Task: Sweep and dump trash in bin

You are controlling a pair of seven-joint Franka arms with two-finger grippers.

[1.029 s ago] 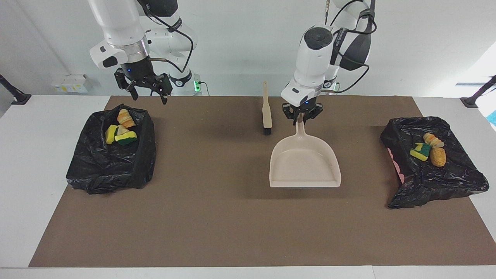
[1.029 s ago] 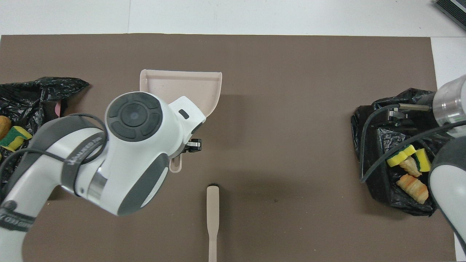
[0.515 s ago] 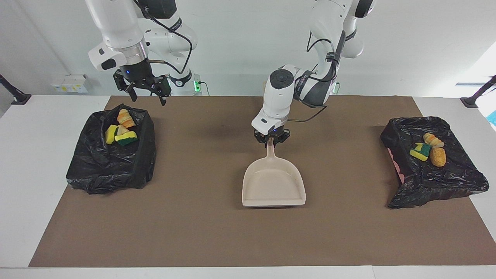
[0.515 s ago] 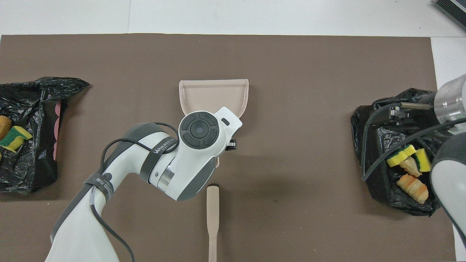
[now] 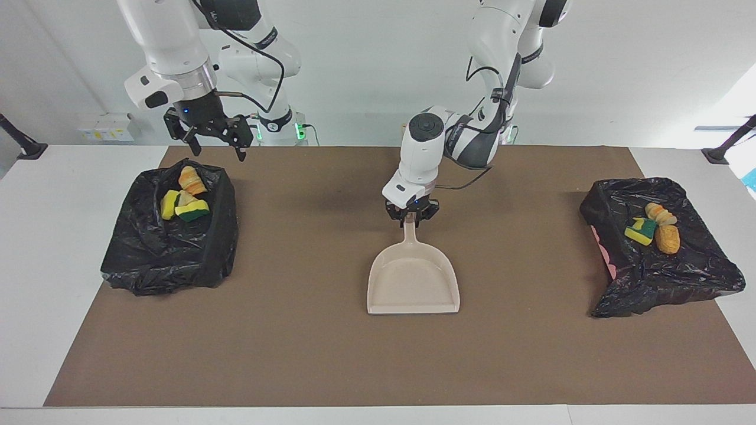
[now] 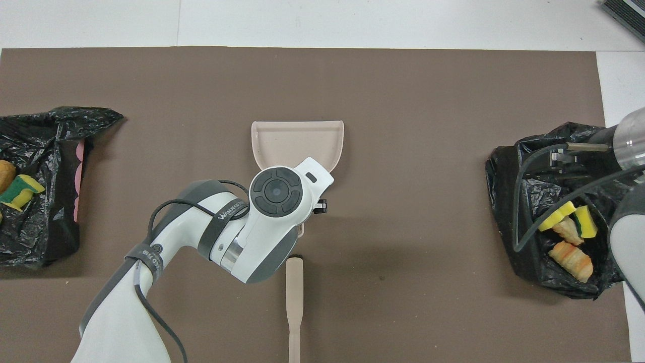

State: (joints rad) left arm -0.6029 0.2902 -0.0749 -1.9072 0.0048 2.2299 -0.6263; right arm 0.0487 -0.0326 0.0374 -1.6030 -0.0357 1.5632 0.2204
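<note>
The beige dustpan (image 5: 413,283) (image 6: 297,141) lies flat on the brown mat's middle, mouth pointing away from the robots. My left gripper (image 5: 411,216) is at the top of its handle; the arm hides the grip from above. All the trash I see lies in two black-bagged bins: yellow-green sponge chunks and orange lumps (image 5: 184,198) (image 6: 567,232) in the bin (image 5: 165,260) at the right arm's end, more trash (image 5: 652,227) (image 6: 17,184) in the bin (image 5: 661,283) at the left arm's end. My right gripper (image 5: 215,149) hangs open and empty over the first bin.
The beige brush (image 6: 294,297) lies on the mat nearer to the robots than the dustpan, in line with its handle; the left arm hides it in the facing view. The brown mat (image 5: 307,354) covers most of the white table.
The left arm carried the dustpan from nearer its own end to the mat's middle and set it down flat. The right gripper hardly moved.
</note>
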